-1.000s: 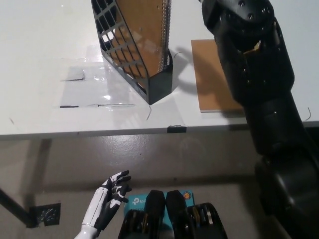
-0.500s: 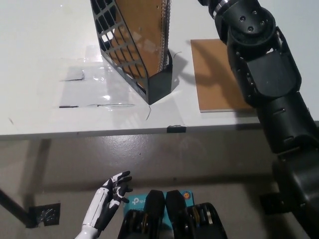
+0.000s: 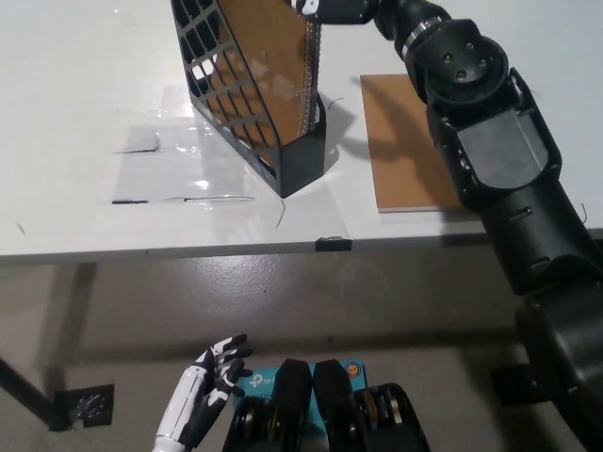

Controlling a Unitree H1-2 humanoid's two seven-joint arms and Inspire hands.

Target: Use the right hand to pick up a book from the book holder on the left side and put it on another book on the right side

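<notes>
Right robot hand, cut off at the frame's top edge, has swung over the black book holder on the desk; its grip cannot be judged. Inside the holder stands the brown book, ungrasped; a second book lies right of it. Left robot hand hangs open below.

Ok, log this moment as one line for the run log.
phase: reach | right hand: at top of book in book holder, grip unseen | left hand: resting low, open | second book: flat on table
</notes>
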